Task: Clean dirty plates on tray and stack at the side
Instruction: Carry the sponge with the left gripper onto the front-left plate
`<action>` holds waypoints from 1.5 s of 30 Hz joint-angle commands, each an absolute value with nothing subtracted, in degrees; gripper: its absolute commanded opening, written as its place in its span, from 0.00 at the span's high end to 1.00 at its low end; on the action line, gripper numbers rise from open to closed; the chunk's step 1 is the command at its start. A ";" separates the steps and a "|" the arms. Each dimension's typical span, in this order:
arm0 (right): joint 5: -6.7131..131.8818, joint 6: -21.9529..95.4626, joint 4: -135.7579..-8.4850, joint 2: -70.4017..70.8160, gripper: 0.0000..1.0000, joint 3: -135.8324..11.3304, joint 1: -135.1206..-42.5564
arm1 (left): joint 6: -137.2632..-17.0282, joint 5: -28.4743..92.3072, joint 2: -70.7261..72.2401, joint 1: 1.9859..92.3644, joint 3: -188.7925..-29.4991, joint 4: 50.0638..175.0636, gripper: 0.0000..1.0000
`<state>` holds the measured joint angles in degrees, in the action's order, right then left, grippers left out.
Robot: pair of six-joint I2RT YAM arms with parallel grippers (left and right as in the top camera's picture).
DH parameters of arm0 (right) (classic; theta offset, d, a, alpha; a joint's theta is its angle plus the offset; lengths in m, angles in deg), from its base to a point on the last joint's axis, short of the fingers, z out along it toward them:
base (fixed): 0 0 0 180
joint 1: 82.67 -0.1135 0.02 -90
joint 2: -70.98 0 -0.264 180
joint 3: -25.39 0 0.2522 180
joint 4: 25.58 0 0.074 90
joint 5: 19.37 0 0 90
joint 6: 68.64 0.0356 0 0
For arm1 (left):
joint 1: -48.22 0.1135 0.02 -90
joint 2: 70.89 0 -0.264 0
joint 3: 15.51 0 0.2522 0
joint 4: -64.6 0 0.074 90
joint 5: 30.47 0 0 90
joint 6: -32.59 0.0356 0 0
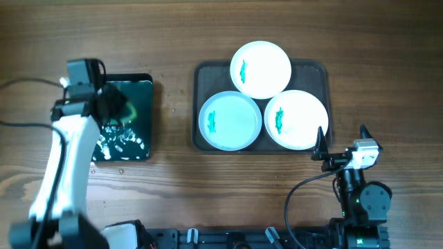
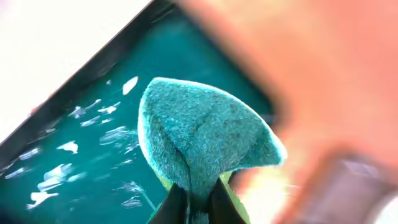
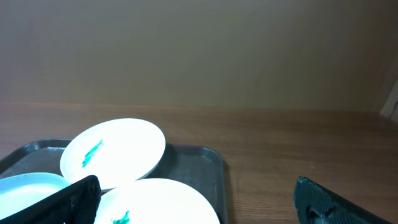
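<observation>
Three plates lie on the dark tray (image 1: 315, 72): a white plate (image 1: 261, 69) at the back, a pale blue plate (image 1: 230, 120) front left, a white plate (image 1: 297, 119) front right. Each has a teal smear. My left gripper (image 1: 118, 111) is over the small black tray (image 1: 142, 135) of green water, shut on a teal cloth (image 2: 205, 134). My right gripper (image 1: 340, 138) is open and empty, just off the dark tray's front right corner. In the right wrist view the back white plate (image 3: 115, 152), the near white plate (image 3: 165, 202) and the tray's rim (image 3: 217, 168) show.
The black tray's green water (image 2: 81, 149) shows glints under the cloth. Bare wooden table (image 1: 173, 48) lies around both trays. Cables run along the left edge (image 1: 21, 86) and near the right arm's base (image 1: 304, 194).
</observation>
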<state>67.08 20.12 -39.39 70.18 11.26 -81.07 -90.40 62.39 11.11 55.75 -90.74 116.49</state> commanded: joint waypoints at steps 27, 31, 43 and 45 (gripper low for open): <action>67.91 19.88 -39.28 70.18 0.00 11.33 -80.83 | -107.65 73.09 36.46 7.82 -91.59 95.70 0.71; 67.91 19.88 -39.28 70.18 0.00 11.33 -80.83 | -107.10 72.46 34.78 8.83 -92.29 95.77 0.44; 68.30 18.13 -39.22 70.18 0.00 11.33 -80.83 | -107.08 72.26 23.06 12.37 -93.58 95.77 0.32; 68.30 18.35 -39.22 70.18 0.00 11.33 -80.83 | -107.08 72.24 22.97 14.18 -93.58 96.14 0.29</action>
<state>67.29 19.53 -39.39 70.18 11.26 -81.07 -107.54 70.87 24.11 10.97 -92.71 95.46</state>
